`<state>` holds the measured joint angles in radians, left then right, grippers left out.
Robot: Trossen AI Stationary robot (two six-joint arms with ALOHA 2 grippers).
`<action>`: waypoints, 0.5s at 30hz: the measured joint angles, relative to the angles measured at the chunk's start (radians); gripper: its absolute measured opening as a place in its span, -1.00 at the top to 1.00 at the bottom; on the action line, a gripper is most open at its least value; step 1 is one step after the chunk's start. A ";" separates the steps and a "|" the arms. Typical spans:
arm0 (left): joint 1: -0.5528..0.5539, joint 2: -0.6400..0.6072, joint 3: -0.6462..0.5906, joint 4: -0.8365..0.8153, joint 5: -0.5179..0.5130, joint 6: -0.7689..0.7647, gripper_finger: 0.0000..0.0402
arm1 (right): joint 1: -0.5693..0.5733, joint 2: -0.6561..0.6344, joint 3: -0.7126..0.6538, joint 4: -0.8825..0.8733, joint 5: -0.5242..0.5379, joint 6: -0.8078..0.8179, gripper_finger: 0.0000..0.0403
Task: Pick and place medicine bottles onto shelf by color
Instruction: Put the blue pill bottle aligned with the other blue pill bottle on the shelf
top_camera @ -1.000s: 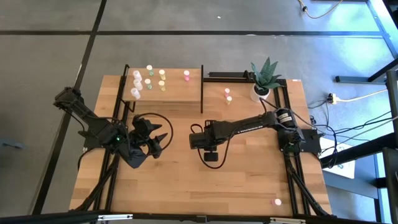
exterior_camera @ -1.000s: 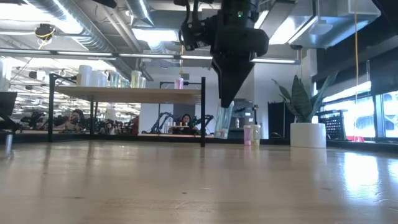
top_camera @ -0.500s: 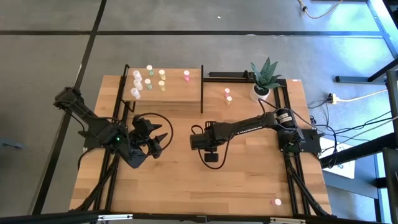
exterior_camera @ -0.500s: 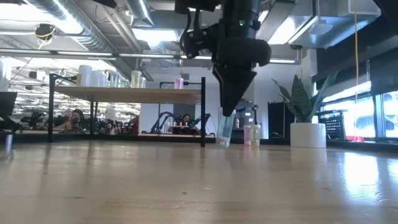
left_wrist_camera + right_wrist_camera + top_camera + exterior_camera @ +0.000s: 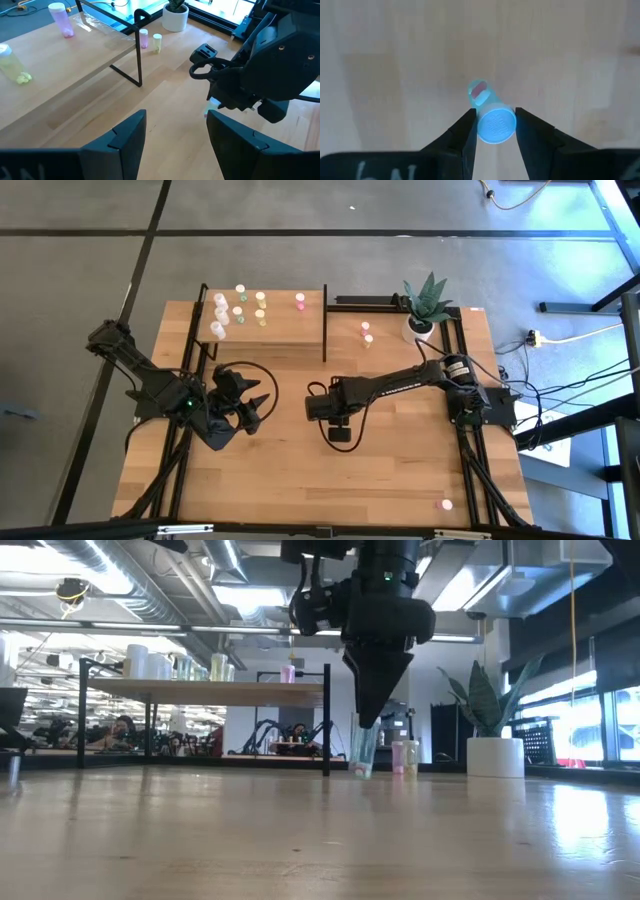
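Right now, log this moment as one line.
right gripper: shut on pink-pill bottle, tilted, base near tabletop | left gripper: open, waiting | shelf: bottles in color groups

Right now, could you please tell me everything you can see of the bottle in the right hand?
The bottle is a small clear cylinder with a pale cap and something pink at its far end. The right hand pinches it just below the cap, one finger each side. In the low view it hangs slightly tilted, its base at the tabletop; contact unclear.
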<state>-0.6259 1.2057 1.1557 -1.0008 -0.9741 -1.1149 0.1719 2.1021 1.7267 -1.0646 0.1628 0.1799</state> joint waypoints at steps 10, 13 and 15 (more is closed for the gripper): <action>0.000 0.000 0.000 0.000 0.000 0.000 0.00 | 0.000 0.000 0.000 0.010 -0.025 0.009 0.31; 0.000 0.000 0.000 0.000 0.000 0.000 0.00 | 0.000 0.000 0.000 0.010 -0.025 0.024 0.31; 0.000 0.000 0.000 0.000 0.000 0.004 0.00 | 0.000 0.000 0.000 0.011 -0.025 0.024 0.31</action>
<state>-0.6261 1.2057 1.1557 -1.0011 -0.9741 -1.1113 0.1719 2.1021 1.7267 -1.0535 0.1379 0.2036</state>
